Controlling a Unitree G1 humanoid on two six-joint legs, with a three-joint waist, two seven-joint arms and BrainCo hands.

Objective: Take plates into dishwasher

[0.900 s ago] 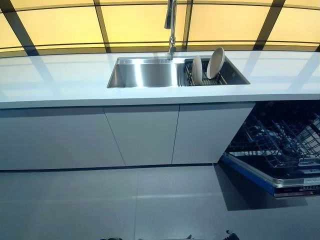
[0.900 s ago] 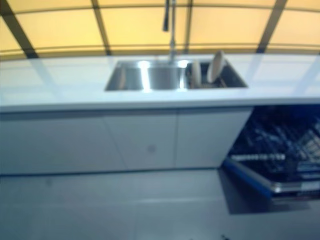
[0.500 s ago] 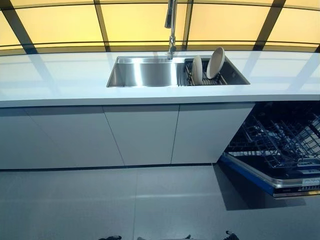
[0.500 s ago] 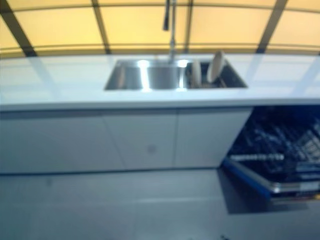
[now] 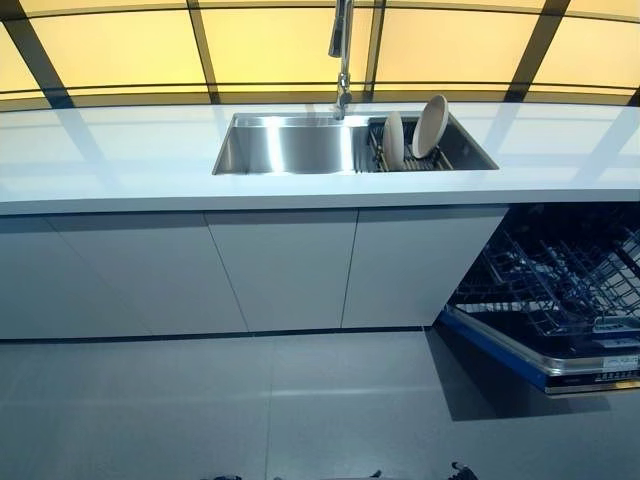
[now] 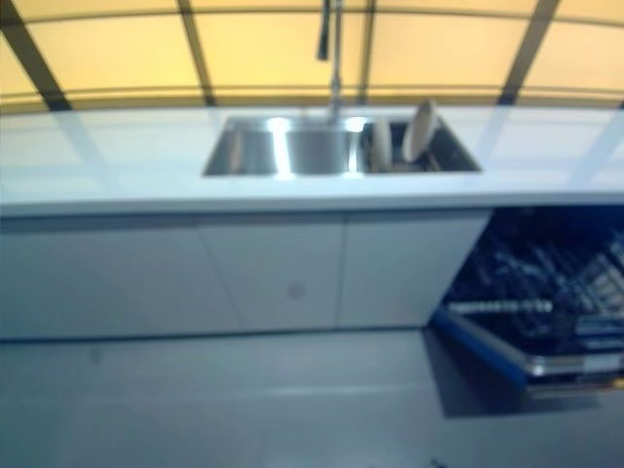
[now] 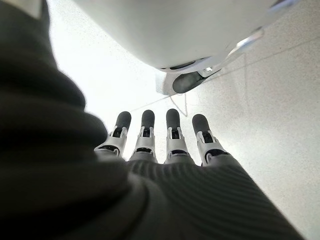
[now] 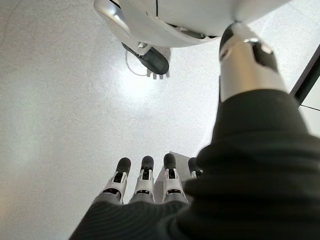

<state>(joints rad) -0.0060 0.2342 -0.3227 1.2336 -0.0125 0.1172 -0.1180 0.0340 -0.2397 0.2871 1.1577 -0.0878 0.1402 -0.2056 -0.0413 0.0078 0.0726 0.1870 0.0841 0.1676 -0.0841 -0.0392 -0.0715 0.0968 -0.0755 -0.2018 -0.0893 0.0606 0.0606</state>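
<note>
Two cream plates stand on edge in a dark rack (image 5: 408,160) at the right end of the steel sink (image 5: 285,148): a smaller plate (image 5: 394,139) and a larger plate (image 5: 431,125) leaning behind it. The dishwasher (image 5: 560,300) stands open at the lower right, its wire basket (image 5: 575,285) pulled out over the blue-edged door. Both hands just show at the bottom edge of the left eye view. My left hand (image 7: 165,145) hangs over the floor with its fingers straight and holds nothing. My right hand (image 8: 145,187) hangs the same way, also with nothing in it.
A white counter (image 5: 110,160) runs across the view, with a tall tap (image 5: 343,50) behind the sink. White cabinet doors (image 5: 285,270) lie below it. Grey floor (image 5: 300,400) separates me from the cabinets.
</note>
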